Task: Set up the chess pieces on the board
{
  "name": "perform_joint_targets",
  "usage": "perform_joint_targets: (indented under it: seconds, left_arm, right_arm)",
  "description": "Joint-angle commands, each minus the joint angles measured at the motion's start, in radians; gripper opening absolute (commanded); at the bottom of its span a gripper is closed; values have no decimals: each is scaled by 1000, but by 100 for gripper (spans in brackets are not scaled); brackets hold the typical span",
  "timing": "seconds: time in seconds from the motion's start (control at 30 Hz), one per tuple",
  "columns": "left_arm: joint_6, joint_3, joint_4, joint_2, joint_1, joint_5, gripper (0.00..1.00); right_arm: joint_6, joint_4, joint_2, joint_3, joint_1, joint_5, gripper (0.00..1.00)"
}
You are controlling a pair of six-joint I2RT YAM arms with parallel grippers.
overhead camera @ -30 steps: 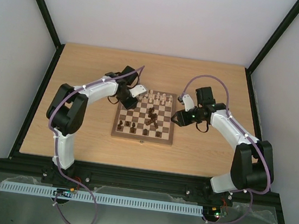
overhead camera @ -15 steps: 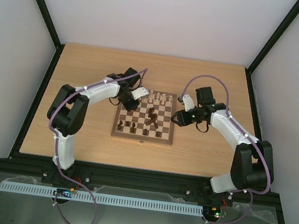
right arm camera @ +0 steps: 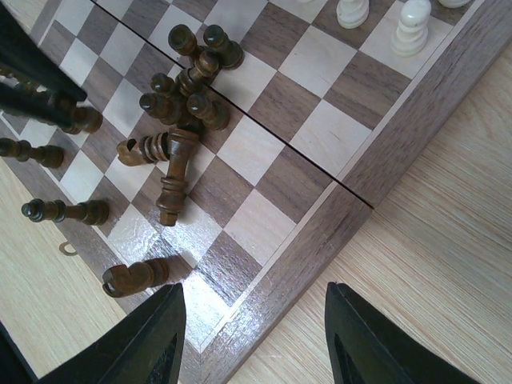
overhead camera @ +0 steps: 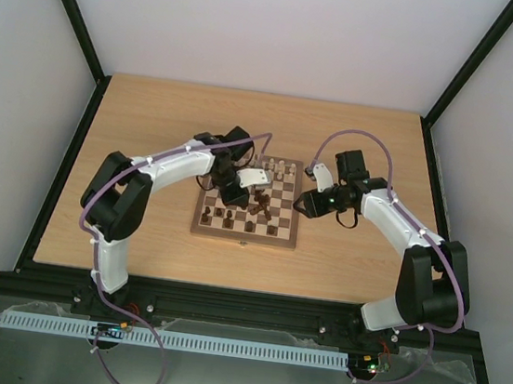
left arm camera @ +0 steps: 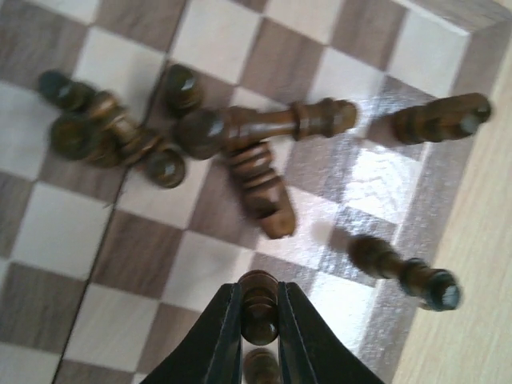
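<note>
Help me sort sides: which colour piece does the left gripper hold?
A dark brown piece, clearest in the left wrist view.

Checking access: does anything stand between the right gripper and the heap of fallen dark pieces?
Nothing visible. Only bare squares of the board separate the open right gripper from the heap.

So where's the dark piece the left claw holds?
Left wrist view, bottom centre: the dark piece sits pinched in the left gripper, over the board, near the toppled dark pieces.

Dark piece (left arm camera: 259, 308) in the left gripper (left arm camera: 259, 290): blurred, wholly in view above the bottom edge. Pale pieces (right arm camera: 352, 10) cropped at top of the right wrist view (kinds unreadable from overhead).
</note>
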Motion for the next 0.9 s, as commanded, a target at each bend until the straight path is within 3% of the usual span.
perform_joint_targets:
  seconds: [0.0, 0.87]
  left_arm:
    - [67, -24, -48, -49, -41, 21, 13]
    - [36, -64, 9, -30, -91, -126, 14]
  right_arm:
    - [3, -22, -26, -21, 2, -16, 49]
    - [14, -6, -51, -54, 3, -20, 49]
